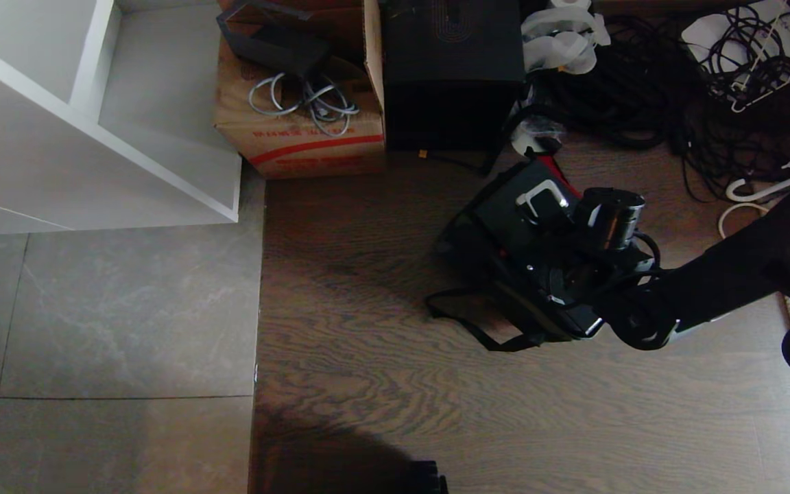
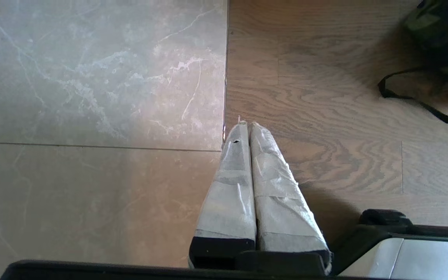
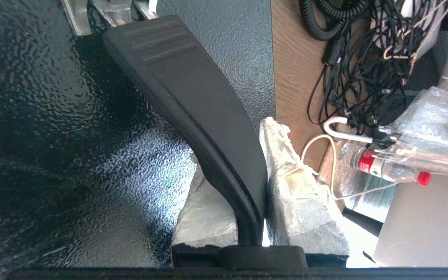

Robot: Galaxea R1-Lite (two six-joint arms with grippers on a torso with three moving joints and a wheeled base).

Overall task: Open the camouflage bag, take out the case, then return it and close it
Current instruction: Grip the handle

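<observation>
A: How much room around the work?
B: Bare wooden floor [image 1: 367, 384] lies open toward the tiles; a carton [image 1: 299, 130], black box [image 1: 451, 68] and cable tangle [image 1: 642, 82] crowd the far edge.
A: The right pincer [image 3: 253, 182]?
B: Clamped on the handle [image 3: 193, 101] of the one case [image 1: 505, 213], above the one camouflage bag [image 1: 525, 315]. The left pincer [image 2: 249, 126] hangs closed, empty, over the floor seam.

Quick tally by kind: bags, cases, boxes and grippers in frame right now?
Bags: 1, the camouflage bag on the wood floor.
Cases: 1, the black case, held by its handle in the right gripper.
Boxes: 2, the cardboard carton and the black box.
Grippers: 2, the right gripper and the left gripper, shut over the floor.
Total: 6
</observation>
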